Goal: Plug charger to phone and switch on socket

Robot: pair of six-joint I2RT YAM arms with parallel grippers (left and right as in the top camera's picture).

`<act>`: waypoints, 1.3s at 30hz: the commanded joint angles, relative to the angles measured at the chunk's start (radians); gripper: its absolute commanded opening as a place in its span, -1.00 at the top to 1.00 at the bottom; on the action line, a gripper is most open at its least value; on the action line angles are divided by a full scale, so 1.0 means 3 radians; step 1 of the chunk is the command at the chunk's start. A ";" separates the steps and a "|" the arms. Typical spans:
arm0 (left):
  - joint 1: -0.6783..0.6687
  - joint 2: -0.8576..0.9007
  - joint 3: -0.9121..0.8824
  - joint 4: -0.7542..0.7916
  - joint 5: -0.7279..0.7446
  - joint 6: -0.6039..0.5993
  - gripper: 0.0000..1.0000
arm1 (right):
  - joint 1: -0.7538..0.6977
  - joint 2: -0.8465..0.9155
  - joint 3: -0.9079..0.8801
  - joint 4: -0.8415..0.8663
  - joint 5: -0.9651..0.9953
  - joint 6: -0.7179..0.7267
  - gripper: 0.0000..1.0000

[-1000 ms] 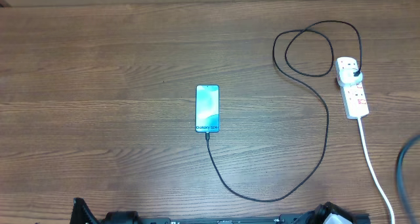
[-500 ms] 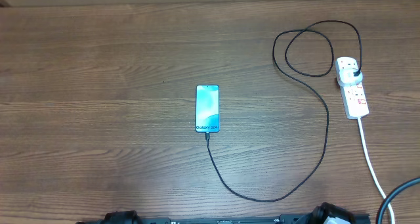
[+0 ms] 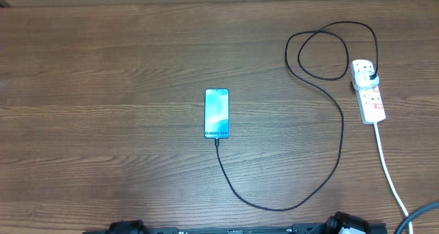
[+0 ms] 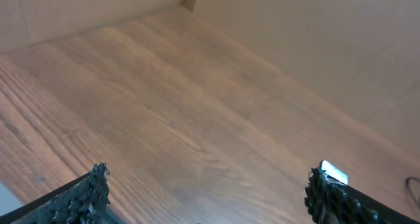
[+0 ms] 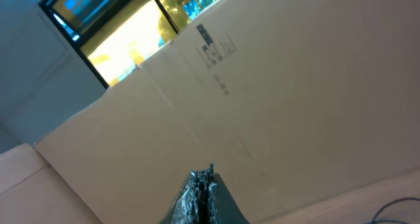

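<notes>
The phone (image 3: 217, 113) lies flat at the table's middle, teal screen up. The charger cable (image 3: 341, 134) runs from the phone's near end, curves right and loops up to its white plug (image 3: 371, 74), which sits in the socket (image 3: 368, 91), a white power strip at the right. Both arms are pulled back at the near edge. My left gripper (image 4: 209, 196) is open and empty over bare wood. My right gripper (image 5: 205, 182) is shut and empty, pointing at a cardboard wall.
The strip's thick white cord (image 3: 388, 171) runs to the near right edge. A dark robot cable (image 3: 418, 218) shows at the bottom right corner. A cardboard wall (image 5: 275, 86) borders the table.
The dark robot cable at the bottom right has drawn back almost out of the overhead view. The left arm part at the bottom left is gone. Phone, charger and socket have not moved.
</notes>
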 commanded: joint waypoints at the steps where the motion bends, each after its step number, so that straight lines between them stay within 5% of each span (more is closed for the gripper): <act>1: 0.0036 -0.0031 -0.0097 0.0392 -0.0085 -0.0409 -0.99 | 0.0028 -0.0146 -0.0001 0.0032 -0.0006 -0.0163 0.92; 22: 0.0036 -0.0031 -0.3218 0.4148 0.0802 -0.0347 -0.99 | 0.0205 -0.0308 -0.0001 0.0052 0.0057 -0.0285 0.92; 33: 0.0036 -0.0031 -0.3951 0.4924 0.0832 -0.0198 -0.99 | 0.0341 -0.0312 -0.0001 0.0065 0.0053 -0.0348 0.92; 39: 0.0036 -0.0031 -0.4119 0.4948 0.0945 0.0053 -0.99 | 0.0343 -0.0462 -0.0001 0.0071 0.0056 -0.0371 0.92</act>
